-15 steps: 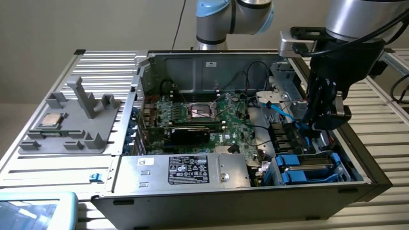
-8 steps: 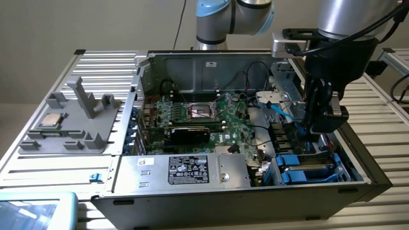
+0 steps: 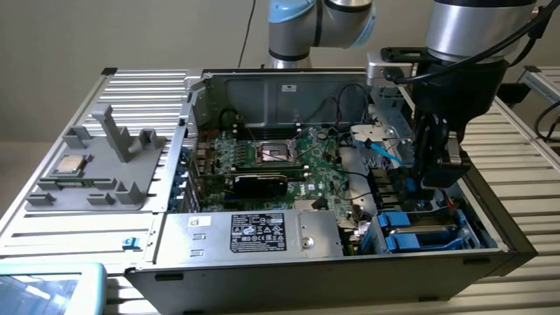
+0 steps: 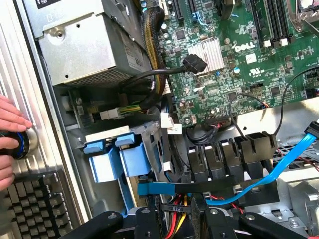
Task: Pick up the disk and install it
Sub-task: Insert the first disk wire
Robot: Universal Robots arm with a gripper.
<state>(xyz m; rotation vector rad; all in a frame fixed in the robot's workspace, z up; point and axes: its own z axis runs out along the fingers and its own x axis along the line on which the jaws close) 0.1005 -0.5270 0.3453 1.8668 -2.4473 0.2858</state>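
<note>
Gripper [image 3: 436,185] hangs low inside the open computer case [image 3: 494,226], toward the exterior view's right, above the drive bay.

Grey fixture [image 3: 96,190] on the bench [image 3: 61,230] carries the square chip [image 3: 70,165] and a green memory stick.

Wrist view: a thin blue edge lies across just beyond the gripper's tip. I take it for the disk [image 4: 164,188], its carrier bracket seen edge-on, near the two blue carrier tabs [image 4: 109,147] in the bay. Cannot tell whether the gripper is clamped on it or stands free.

Blue cable [image 4: 279,167] runs in just beside that edge.

A person's hand [image 4: 9,134] rests on a blue-ringed knob [image 4: 22,143] outside the case wall.

Judgement: pick looks done; install step in hand. Seating calls for the bracket square to the bay, clear of the cable, with a slow, straight descent.
</note>
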